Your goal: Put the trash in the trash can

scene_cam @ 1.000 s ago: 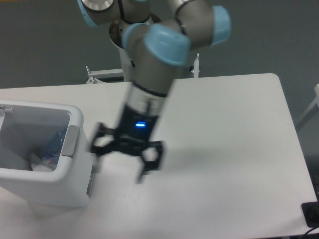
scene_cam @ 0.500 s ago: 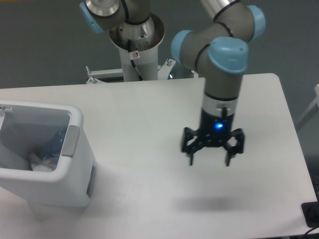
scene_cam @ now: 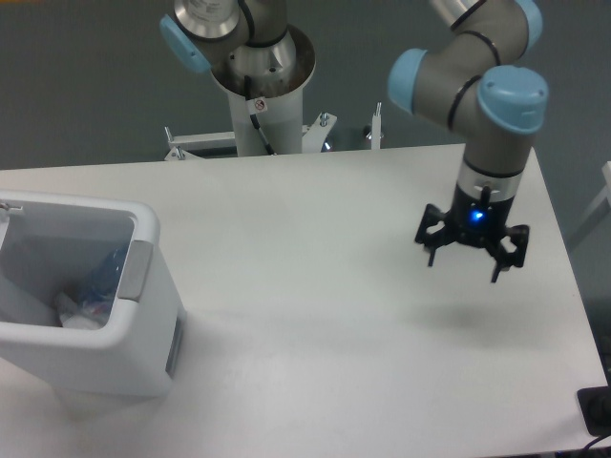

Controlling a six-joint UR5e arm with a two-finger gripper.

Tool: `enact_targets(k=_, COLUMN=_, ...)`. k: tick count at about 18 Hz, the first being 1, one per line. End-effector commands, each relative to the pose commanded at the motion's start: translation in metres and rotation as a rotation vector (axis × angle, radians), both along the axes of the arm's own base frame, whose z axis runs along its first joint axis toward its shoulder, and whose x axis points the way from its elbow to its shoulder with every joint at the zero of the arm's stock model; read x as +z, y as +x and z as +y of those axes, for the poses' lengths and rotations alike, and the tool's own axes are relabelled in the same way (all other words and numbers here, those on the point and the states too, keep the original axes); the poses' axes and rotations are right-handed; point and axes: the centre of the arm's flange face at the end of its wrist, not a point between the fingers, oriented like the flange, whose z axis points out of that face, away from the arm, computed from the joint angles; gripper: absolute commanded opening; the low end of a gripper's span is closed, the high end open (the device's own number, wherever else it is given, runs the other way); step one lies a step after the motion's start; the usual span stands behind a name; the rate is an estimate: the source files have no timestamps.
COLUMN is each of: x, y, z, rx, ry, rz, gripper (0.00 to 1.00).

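Note:
The white trash can (scene_cam: 153,286) stands at the table's left front, with a grey handle panel on its right wall. Inside it lies the trash (scene_cam: 91,296): a clear bottle with a bluish label and crumpled pale film, partly hidden by the rim. My gripper (scene_cam: 464,267) hangs open above the right side of the table, far from the can, with nothing between its fingers. A blue light glows on its wrist.
The robot's base column (scene_cam: 260,91) stands behind the table's far edge. The white table (scene_cam: 315,239) ends just right of the gripper. A black object (scene_cam: 597,410) sits at the bottom right corner, on the table's edge.
The arm has swung from beside the trash can across the table to the right side, and the gripper has stayed open and empty throughout.

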Motion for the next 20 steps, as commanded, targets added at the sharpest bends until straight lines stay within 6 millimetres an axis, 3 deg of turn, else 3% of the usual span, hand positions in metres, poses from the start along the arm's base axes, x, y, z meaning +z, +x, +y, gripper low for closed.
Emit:
enact_targets(k=7, x=-0.007, y=-0.005, z=0.0, rx=-0.019, ry=-0.12, rz=0.045, gripper=1.0)
enact_targets(k=11, x=-0.006, y=0.003, z=0.006, rx=-0.186, ry=-0.197, rz=0.08, gripper=1.0)
enact_targets(k=20, x=-0.013, y=0.01, z=0.005, rx=-0.275, ry=-0.202, rz=0.071, gripper=1.0)
